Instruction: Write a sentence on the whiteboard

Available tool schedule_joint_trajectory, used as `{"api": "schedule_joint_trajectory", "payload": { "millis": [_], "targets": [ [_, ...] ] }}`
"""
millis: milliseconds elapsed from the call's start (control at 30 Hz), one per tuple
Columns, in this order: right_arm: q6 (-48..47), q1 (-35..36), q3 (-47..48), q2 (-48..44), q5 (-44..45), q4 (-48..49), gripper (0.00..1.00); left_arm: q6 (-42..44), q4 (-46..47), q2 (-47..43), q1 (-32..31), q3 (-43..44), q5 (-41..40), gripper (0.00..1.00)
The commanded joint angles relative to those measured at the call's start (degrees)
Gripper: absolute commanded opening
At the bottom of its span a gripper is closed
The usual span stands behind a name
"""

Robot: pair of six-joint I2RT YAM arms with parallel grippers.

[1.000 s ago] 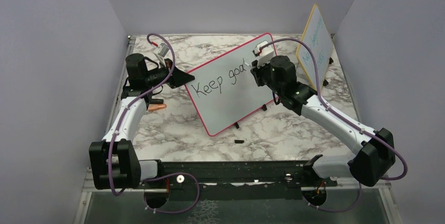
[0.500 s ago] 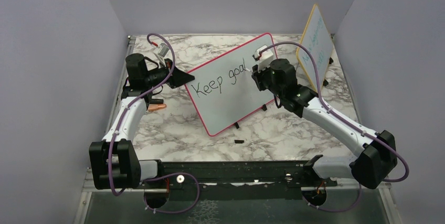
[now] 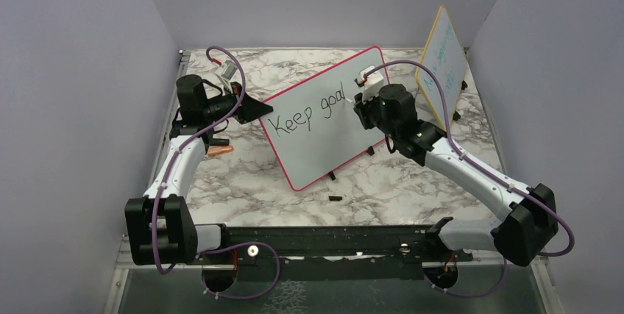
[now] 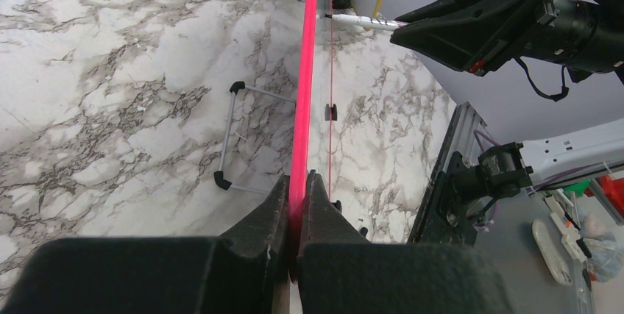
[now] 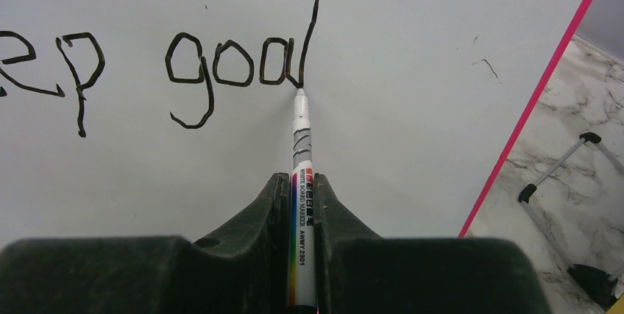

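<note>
Surfaces and finishes
The whiteboard (image 3: 318, 145) is surfaced smooth and white; the tabletop (image 3: 246, 178) is veined grey like marble.

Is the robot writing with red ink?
No, the words on the whiteboard are black; only the frame is pink-red.

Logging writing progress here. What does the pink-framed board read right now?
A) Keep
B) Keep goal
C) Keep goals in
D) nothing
B: the whiteboard shows "Keep goal", with the tip of the marker, held in the right gripper, at the foot of the l.
</note>
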Motion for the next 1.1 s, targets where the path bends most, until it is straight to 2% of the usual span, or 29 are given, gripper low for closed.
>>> {"api": "schedule_joint_trajectory", "payload": {
  "millis": [0,400,1067],
  "targets": [
    [0.7,-0.5,-0.8,-0.9,1.5,-2.2,0.00,5.2,-4.0,1.8,-1.1,-0.6,-2.8,0.00],
    [1.8,-0.7,-1.9,-4.2,6.6,4.7,0.00,5.3,-4.2,1.6,-1.1,-0.7,-2.9,0.00],
    [1.8,-1.4,-0.4,0.0,4.3,8.9,0.00,5.4,-4.4,1.8,-1.1,-0.6,-2.9,0.00]
  ]
}}
